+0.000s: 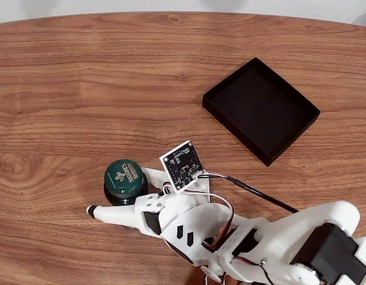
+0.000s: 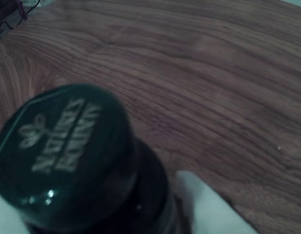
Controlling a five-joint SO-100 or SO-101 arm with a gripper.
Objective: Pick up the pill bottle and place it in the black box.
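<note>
Fixed view: the pill bottle (image 1: 123,180) stands left of centre, a little below the middle, between the gripper's (image 1: 120,192) spread fingers (image 1: 108,212), far from the black box (image 1: 260,110).

Arm (image 1: 277,237) built of glossy white printed plastic shells, rounded in outline. Black servo blocks set into joints, largest seen at lower right of fixed view. Two dark slanted slots cut into white cover near wrist. Small square black circuit board (image 1: 182,164) in white frame mounted on wrist, components dotted over its face. Black cable (image 1: 260,195) run from board toward arm base; thin red and white wires looped beside it. Gripper (image 1: 120,195) fingers white, long one tipped black.
</note>
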